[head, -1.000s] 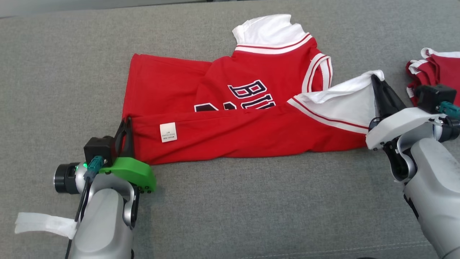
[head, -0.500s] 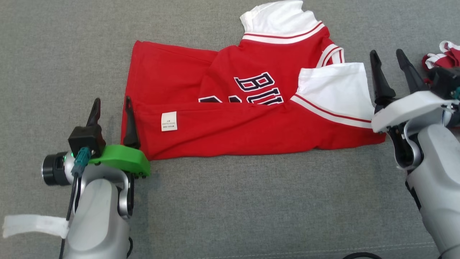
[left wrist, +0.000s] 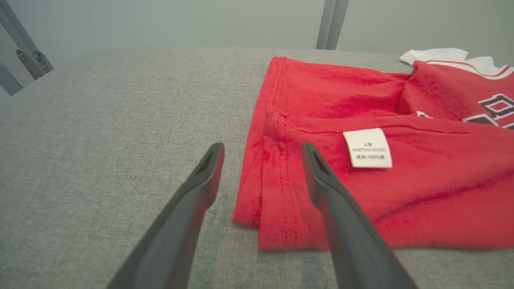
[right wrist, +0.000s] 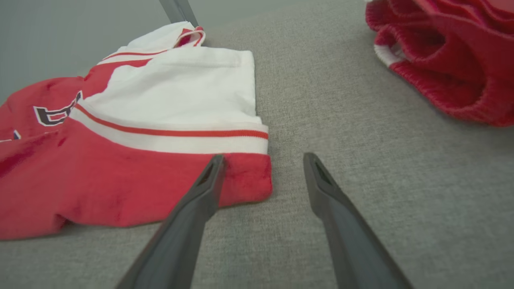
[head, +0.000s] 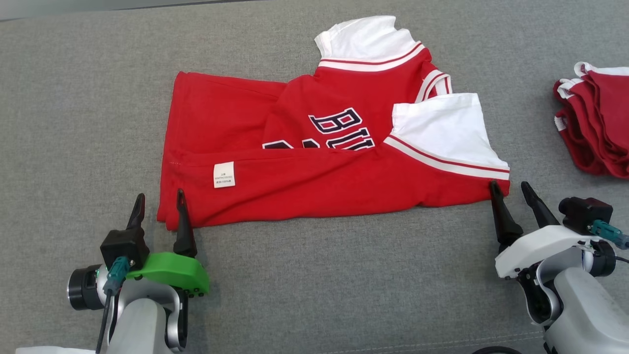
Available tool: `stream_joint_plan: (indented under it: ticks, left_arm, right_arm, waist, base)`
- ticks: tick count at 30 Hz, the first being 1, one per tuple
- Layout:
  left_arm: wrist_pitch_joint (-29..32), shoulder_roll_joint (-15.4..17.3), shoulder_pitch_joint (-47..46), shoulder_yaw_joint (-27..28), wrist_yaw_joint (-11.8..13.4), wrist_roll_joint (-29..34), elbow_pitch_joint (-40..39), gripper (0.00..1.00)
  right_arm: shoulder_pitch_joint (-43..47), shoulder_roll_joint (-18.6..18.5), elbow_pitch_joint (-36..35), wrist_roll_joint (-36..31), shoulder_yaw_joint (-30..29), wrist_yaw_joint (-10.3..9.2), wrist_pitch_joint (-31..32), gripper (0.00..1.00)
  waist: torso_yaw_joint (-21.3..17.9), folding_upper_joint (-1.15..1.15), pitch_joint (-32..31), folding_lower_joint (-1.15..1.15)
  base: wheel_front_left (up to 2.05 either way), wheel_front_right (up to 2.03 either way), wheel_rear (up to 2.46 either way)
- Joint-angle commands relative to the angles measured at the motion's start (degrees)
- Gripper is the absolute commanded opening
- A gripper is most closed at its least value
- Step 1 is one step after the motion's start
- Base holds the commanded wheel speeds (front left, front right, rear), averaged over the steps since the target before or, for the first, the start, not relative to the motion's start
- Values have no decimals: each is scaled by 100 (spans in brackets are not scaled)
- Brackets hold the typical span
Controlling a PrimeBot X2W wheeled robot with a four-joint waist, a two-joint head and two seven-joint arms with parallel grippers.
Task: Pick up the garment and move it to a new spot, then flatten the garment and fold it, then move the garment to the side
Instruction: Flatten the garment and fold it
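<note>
A red jersey (head: 314,162) with white sleeves and red-and-white striped trim lies spread on a grey fabric-covered table (head: 314,285). It is at the middle of the table, folded lengthwise, with its near side turned up over the chest. Dark block lettering with a white outline (head: 339,125) shows on the chest. Only "BU" is readable; the fold covers the rest. A small white care label (head: 224,174) is sewn to the folded-over part near the hem. In the left wrist view the label (left wrist: 367,147) carries tiny print, of which "60MTH" and "100%" can be made out.

A second ago both pincers were clamped on the cloth, the left on the hem corner and the right holding the white sleeve up. Now both have let go and drawn back toward the robot, and the white sleeve (head: 442,130) lies flat at the collar end. The left pincer (head: 160,194) stands open at the jersey's near left corner, its inner finger just beside the hem; I cannot tell whether it touches. The right pincer (head: 508,184) stands open at the near right corner, one fingertip at the red edge and the other over bare table.

The near folded edge runs fairly straight between the two pincers. Wide bare table lies in front of it and to the left. At the right, a strip of open table separates the jersey from a stack of folded red garments (head: 599,123) with white trim
</note>
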Motion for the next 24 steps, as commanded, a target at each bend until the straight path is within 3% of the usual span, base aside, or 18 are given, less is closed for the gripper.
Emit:
stream_joint_plan:
  ticks: [1, 5, 6, 8, 9, 17, 24]
  left_arm:
    - [-2, 30, 8, -12, 13, -8, 27, 100]
    - [-2, 29, -98, -84, 5, -28, 70, 100]
    - [-2, 29, -108, -83, -14, -30, 84, 100]
    - [-2, 29, -111, -82, -50, -47, 123, 100]
    - [-2, 29, -114, -78, -71, -50, 136, 100]
    - [-2, 28, -93, -96, -401, -353, 364, 100]
    - [-2, 27, -221, -29, -383, -550, 660, 100]
  right_arm:
    - [-41, 7, 35, 21, 6, -9, -14, 100]
    - [-214, 14, 313, 161, 161, -9, -14, 100]
    - [-265, 10, 374, 200, 197, -9, -14, 95]
    - [-323, -1, 497, 233, 343, -8, -12, 16]
    - [-352, -6, 526, 254, 417, -8, -6, 0]
    - [-338, -158, 300, 357, 481, -9, -8, 0]
    - [-325, -163, 86, 381, 532, -9, -8, 0]
  waist:
    - [24, 0, 17, 0]
    - [101, 0, 58, 0]
    - [118, 0, 64, 0]
    - [148, 0, 68, 0]
    - [158, 0, 65, 0]
    - [119, 0, 35, 0]
    - [-14, 0, 109, 0]
  base:
    - [0, 0, 0]
    - [0, 0, 0]
    - [0, 0, 0]
    - [0, 0, 0]
    - [0, 0, 0]
    - [0, 0, 0]
    - [0, 0, 0]
